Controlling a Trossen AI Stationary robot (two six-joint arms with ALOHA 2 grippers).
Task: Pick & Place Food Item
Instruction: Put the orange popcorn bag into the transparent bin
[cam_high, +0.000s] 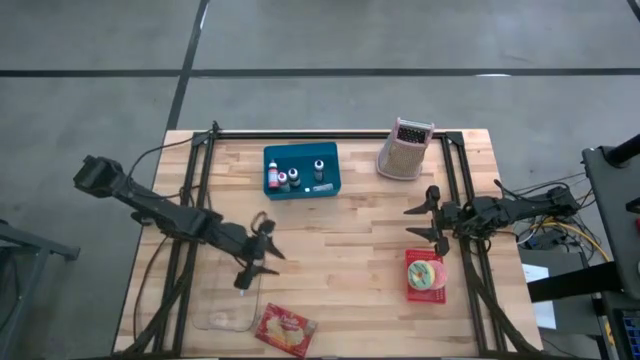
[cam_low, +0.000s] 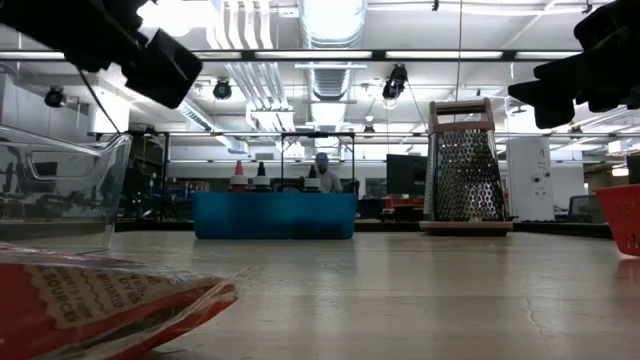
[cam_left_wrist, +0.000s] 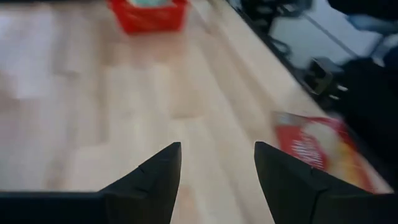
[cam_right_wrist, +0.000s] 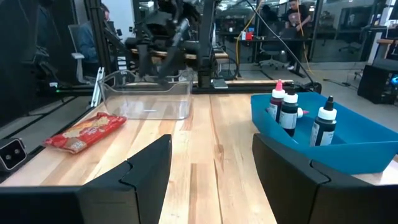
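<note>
Snack packet (cam_high: 286, 331) lies at table edge (cam_high: 330, 354).

No text reads clearly. The red packet (cam_low: 100, 305) at the worktop's (cam_high: 350, 260) 7 o'clock carries printed lettering, too blurred to make out. Bottle labels in the blue bin (cam_high: 301, 168) at 12 o'clock are illegible.

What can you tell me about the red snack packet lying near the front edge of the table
The red snack packet is a flat, crinkly plastic pouch, red with a pale picture panel and light lettering. It lies flat on the wooden table near the front edge, turned at an angle, right by the clear container; whether they touch cannot be told. No gripper touches it; the left gripper hovers open nearby. It looks sealed and full.
</note>
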